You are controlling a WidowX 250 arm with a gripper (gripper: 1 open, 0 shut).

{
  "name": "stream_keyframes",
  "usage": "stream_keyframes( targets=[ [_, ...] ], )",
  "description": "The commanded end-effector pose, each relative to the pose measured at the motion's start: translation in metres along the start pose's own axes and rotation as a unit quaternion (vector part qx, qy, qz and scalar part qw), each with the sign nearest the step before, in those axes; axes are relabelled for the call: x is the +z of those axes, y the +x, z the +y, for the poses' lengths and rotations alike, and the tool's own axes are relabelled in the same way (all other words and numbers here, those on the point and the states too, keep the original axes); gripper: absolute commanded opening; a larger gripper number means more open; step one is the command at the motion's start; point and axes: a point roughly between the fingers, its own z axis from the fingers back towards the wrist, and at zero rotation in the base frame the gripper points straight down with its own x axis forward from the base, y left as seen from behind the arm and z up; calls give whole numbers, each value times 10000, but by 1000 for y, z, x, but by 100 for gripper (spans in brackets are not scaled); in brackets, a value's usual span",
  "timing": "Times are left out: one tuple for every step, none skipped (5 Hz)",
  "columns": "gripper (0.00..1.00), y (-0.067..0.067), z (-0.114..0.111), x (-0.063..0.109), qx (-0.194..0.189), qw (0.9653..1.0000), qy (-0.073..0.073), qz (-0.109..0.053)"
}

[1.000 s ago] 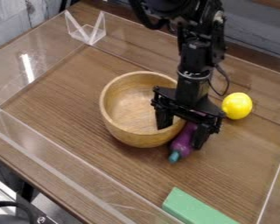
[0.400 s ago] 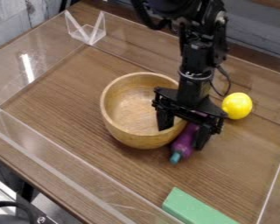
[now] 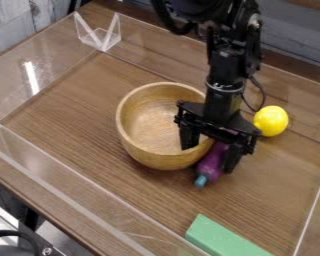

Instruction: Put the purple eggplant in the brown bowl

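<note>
Evenly lit — faint sheen on wood — fine detail slightly soft.

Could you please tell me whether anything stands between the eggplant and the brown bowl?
Only the bowl's raised near wall and the gripper's finger, which reaches down there, stand between it and the eggplant; no other object is visible between them.

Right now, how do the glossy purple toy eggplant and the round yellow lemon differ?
The glossy purple eggplant is elongated, while the round yellow lemon is nearly ball-shaped. The eggplant has a blue-teal tip; the lemon looks yellow all over. The eggplant is partly hidden by the gripper; the lemon sits apart from it.
</note>
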Motion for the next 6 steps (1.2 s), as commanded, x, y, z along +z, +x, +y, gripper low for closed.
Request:
stream_keyframes(
  targets=[
    [100, -13, -15, -19, -136, 9992, 13, 386],
    [100, -13, -16, -20, -121, 9991, 20, 402],
    [100, -14, -17, -20, -105, 9991, 27, 415],
    [100, -14, -17, -20, -90, 9990, 34, 429],
    [100, -15, -18, -20, -74, 9990, 41, 442],
    [100, -15, -19, -20, -57, 9989, 46, 453]
  ],
)
